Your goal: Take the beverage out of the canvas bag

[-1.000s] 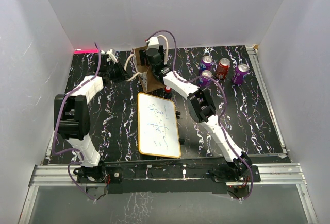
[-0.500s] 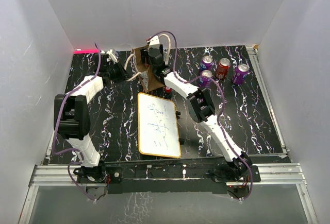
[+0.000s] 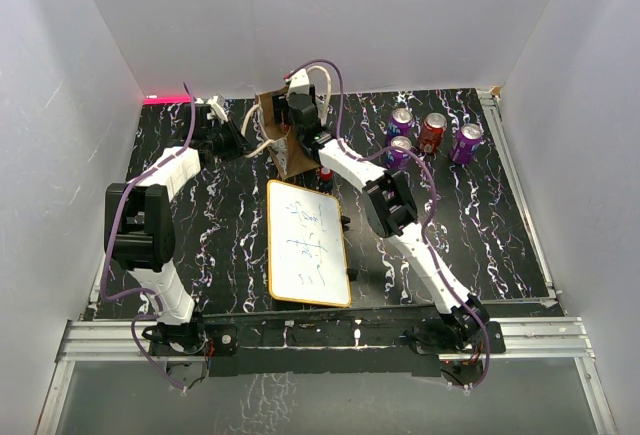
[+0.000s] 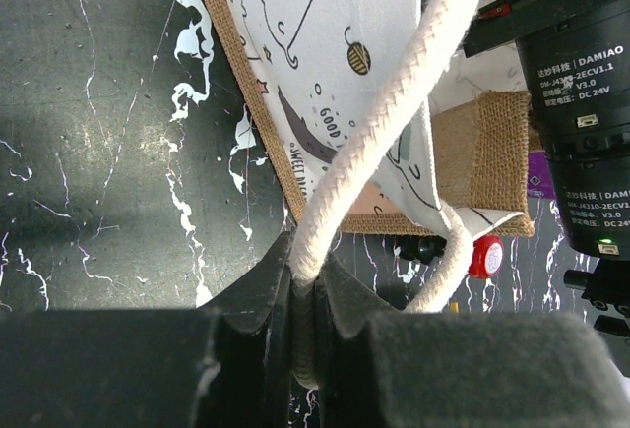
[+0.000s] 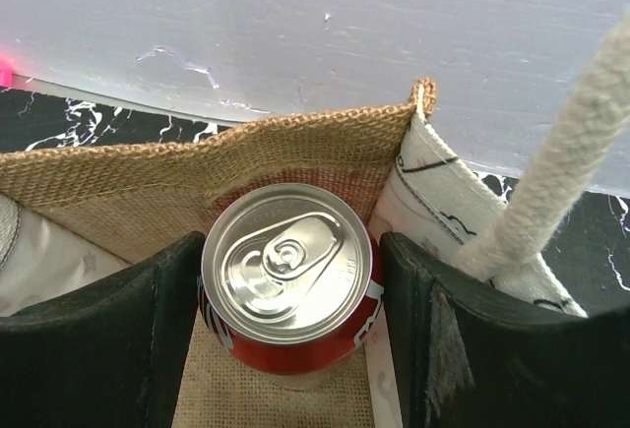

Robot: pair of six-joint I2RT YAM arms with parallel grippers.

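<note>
Slippage is the risk: the beverage sits upright inside the canvas bag, the right gripper straddling it, whether squeezing I cannot tell. Lifting could drag the canvas bag along unless the left gripper, clamped on its handle, anchors it.

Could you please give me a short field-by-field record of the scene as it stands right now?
bag: canvas bag, open at the top
contents: red can, upright inside the bag
left gripper: shut on the bag's rope handle
right gripper: reaching into the bag, fingers against both sides of the red can
outside the bag: three purple cans and a second red one, standing to its right
other item: whiteboard, flat between the arms
</note>
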